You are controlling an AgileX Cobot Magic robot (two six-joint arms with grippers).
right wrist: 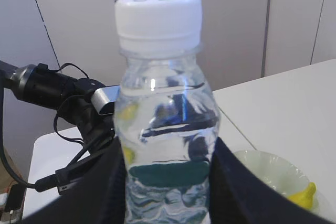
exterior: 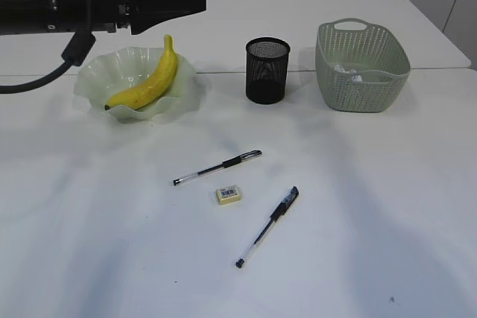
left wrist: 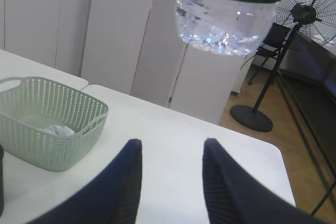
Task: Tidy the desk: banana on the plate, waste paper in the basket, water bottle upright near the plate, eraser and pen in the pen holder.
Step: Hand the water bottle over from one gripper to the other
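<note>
**Bottle in the air, pens and eraser waiting**

The right gripper (right wrist: 167,184) is clamped around the lower body of the bottle (right wrist: 163,103), one dark finger on each side at the green label band, cap up. The bottle hangs clear of the desk (exterior: 373,206) and is out of the exterior view. The left wrist view shows its base (left wrist: 231,14) overhead. The left gripper (left wrist: 170,177) is spread and empty, raised above the plate (exterior: 97,80).

The bottle is clear thin plastic with water inside. It likely has some weight, walls that give under a squeeze, and a smooth skin that may slip. The low grip across the label looks sound, since it keeps the cap free and the base able to meet the desk flat. It needs to come down level beside the plate, because a tilted landing could tip it.

The banana (exterior: 149,80) already lies on the plate. Paper (exterior: 350,72) sits in the basket (exterior: 363,87).

Two pens and the eraser (exterior: 228,194) lie on the desk in front of the holder (exterior: 267,71).

- **Upper pen** (exterior: 218,167): thin, stiff, light and apt to roll. It is best pinched across the barrel near the dark grip sleeve.
- **Lower pen** (exterior: 267,227): the same kind, so the same grip applies.
- **Eraser:** a small low block lying between the pens and close to both. Its shorter sides look like the place to hold.
</note>
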